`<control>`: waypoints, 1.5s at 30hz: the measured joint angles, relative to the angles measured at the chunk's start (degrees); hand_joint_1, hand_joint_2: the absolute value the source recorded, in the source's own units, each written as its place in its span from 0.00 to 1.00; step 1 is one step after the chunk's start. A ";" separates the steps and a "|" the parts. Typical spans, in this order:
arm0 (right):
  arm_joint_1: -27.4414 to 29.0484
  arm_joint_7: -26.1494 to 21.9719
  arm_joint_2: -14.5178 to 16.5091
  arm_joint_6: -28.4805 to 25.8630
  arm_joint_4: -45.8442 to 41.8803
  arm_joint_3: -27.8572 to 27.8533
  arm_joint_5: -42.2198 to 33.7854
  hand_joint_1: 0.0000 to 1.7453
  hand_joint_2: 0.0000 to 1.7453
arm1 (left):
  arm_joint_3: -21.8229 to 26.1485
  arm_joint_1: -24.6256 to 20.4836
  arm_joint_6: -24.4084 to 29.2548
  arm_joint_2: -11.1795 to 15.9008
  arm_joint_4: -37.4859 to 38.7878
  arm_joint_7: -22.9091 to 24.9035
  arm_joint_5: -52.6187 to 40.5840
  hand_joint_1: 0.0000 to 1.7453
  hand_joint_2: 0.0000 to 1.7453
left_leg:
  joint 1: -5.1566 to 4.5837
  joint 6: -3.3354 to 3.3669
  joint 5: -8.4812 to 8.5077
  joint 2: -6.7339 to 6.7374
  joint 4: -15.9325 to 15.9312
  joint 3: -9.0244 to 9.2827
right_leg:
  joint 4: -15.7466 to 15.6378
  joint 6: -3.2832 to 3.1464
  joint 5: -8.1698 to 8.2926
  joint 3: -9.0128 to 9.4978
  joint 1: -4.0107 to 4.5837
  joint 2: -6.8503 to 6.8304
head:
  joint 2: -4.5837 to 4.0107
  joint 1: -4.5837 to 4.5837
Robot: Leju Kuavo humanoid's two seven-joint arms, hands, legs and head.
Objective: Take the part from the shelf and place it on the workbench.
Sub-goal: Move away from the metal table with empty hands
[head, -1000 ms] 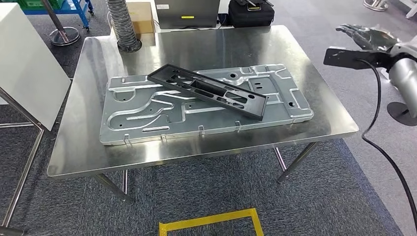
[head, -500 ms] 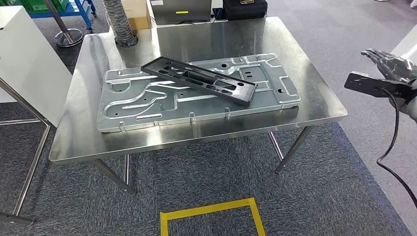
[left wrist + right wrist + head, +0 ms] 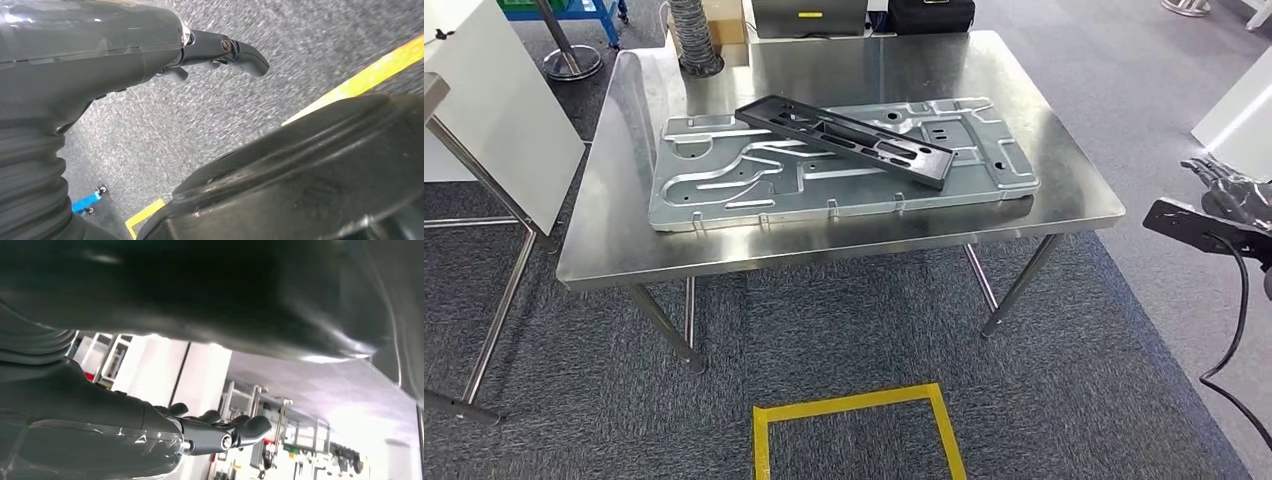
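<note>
Head view: steel worktop stands ahead on a grey carpeted floor. A large stamped metal panel lies flat on it, long side across the worktop. The part, a long black plastic frame, lies on top of the panel, set diagonally, one end toward the far left, the other toward the near right; it touches the panel and no hand touches it.

Right robot hand is at the right edge of the head view, off the worktop and well apart from the part. Dark fingers extended, nothing in them. Right wrist view confirms: right robot hand with fingers stretched out and slightly spread, holding nothing; white panels and metal racks blurred behind.

Left robot hand in the left wrist view: over the carpet, fingers extended, nothing held.

Yellow tape rectangle marked on the floor in front of the worktop. White board on a metal stand to the left. Ribbed hose over the worktop's far left corner.
</note>
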 joint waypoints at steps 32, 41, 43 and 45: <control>33.86 -5.13 25.96 -5.64 11.11 -37.36 -0.21 0.00 0.00 | 0.55 -0.36 -0.19 0.18 0.02 1.00 -1.17 0.00 0.00 | -0.35 -0.42 0.32 0.50 -1.21 0.54 | -0.23 0.04 0.62 2.89 -0.32 0.11 | 0.00 -0.02; 36.00 0.50 40.91 -6.92 25.03 -45.77 -5.55 0.00 0.00 | 0.55 -1.04 -0.20 0.43 0.02 3.00 -1.78 0.00 0.00 | 0.08 -3.88 1.46 0.60 1.49 -3.56 | -17.55 -3.02 2.42 14.45 -0.14 0.16 | 0.00 0.00; 36.23 1.89 43.72 -6.93 26.45 -46.57 -5.55 0.00 0.00 | 0.55 -1.14 -0.20 0.53 0.02 2.97 -1.78 0.00 0.00 | 0.13 -4.29 -4.28 0.46 6.98 -5.29 | -17.58 -3.88 3.79 12.90 -0.02 0.11 | 0.00 -0.01; 36.42 2.63 45.80 -6.97 27.49 -47.07 -5.39 0.00 0.00 | 0.55 -1.26 -0.23 0.59 0.02 2.93 -1.78 0.00 0.00 | 0.05 -4.45 -8.94 0.34 14.58 -6.71 | -17.48 -4.22 5.16 11.12 0.29 0.17 | 0.00 -0.02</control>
